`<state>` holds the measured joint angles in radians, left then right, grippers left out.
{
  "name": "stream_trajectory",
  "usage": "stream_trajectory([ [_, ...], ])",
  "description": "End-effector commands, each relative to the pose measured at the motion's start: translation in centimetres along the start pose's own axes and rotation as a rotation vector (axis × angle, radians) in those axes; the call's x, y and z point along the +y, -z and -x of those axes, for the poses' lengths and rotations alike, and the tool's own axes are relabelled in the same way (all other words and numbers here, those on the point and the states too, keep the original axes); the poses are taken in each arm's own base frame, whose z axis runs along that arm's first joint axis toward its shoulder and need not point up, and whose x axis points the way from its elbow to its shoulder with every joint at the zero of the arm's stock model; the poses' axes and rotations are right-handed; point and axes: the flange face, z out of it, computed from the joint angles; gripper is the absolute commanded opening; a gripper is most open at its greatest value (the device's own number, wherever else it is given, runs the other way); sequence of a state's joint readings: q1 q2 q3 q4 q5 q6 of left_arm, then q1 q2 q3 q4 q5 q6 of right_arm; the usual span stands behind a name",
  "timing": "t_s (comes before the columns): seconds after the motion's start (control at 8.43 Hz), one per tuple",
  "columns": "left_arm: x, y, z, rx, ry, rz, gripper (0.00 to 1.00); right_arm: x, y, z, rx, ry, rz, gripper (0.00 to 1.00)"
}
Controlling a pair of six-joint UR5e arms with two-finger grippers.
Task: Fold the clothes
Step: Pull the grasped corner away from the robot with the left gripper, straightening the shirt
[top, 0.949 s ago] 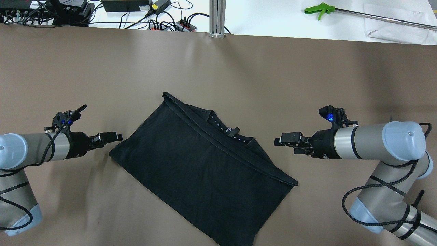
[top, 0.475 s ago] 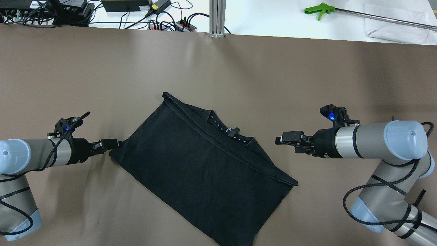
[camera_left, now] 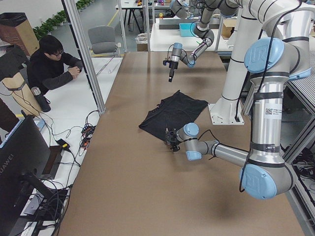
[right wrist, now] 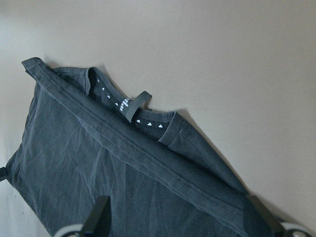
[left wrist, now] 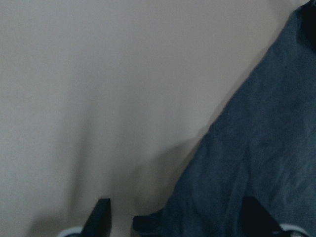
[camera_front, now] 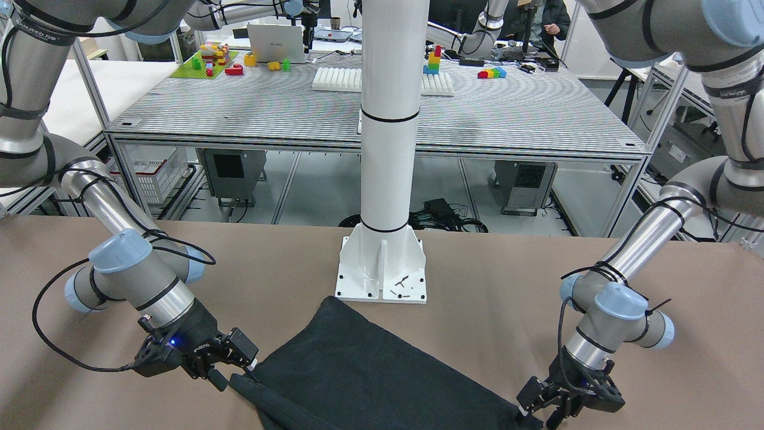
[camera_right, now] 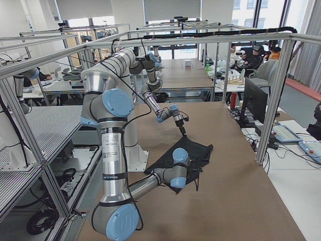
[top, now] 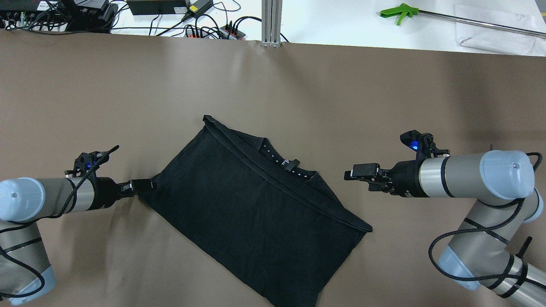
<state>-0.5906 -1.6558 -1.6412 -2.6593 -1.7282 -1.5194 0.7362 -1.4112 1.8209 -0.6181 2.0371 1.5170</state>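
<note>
The clothes are one black garment (top: 256,209), folded and lying diagonally on the brown table (top: 128,94), its collar and label facing the far side. It also shows in the front view (camera_front: 370,370). My left gripper (top: 147,186) is low at the garment's left corner. In the left wrist view its fingers (left wrist: 101,217) stand wide apart, with the cloth's corner (left wrist: 256,163) between them, not pinched. My right gripper (top: 347,174) is open and empty, held above the table to the right of the garment (right wrist: 123,168).
The white pillar base (camera_front: 382,269) stands on the robot's side of the garment. Cables and a power strip (top: 213,30), an aluminium post (top: 271,21) and a green grabber tool (top: 399,12) lie beyond the table's far edge. A seated person (camera_left: 51,64) is beside the table.
My left gripper has come down and toward the robot's side, reaching the garment's left corner, which now lies between its fingers. The right gripper has barely moved. The garment lies as before.
</note>
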Motion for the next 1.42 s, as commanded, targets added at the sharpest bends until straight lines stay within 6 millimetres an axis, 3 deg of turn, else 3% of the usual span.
stream_trajectory([
  [0.0, 0.7, -0.1, -0.7, 0.011, -0.006, 0.015, 0.77, -0.1, 0.2, 0.1, -0.004, 0.001, -0.005, 0.94],
  [0.36, 0.7, 0.2, -1.1, 0.027, -0.008, 0.031, 0.08, -0.1, 0.2, 0.1, -0.003, -0.001, -0.005, 0.94],
  [0.47, 0.7, 0.5, -1.2, 0.041, -0.010, 0.033, 0.00, -0.1, 0.1, -0.1, 0.000, -0.001, -0.005, 0.94],
  [0.71, 0.8, 1.5, -2.7, 0.067, -0.014, 0.043, 0.00, -0.1, 0.1, -0.1, 0.000, 0.000, -0.003, 0.94],
  [0.95, -1.7, 1.1, -4.4, 0.047, 0.002, 0.008, 0.00, 0.0, 0.1, -0.1, -0.003, 0.001, -0.003, 0.94],
  [1.31, -7.1, 0.0, -11.6, -0.003, 0.034, -0.070, 0.00, 0.0, 0.1, -0.2, -0.003, 0.001, -0.002, 0.94],
])
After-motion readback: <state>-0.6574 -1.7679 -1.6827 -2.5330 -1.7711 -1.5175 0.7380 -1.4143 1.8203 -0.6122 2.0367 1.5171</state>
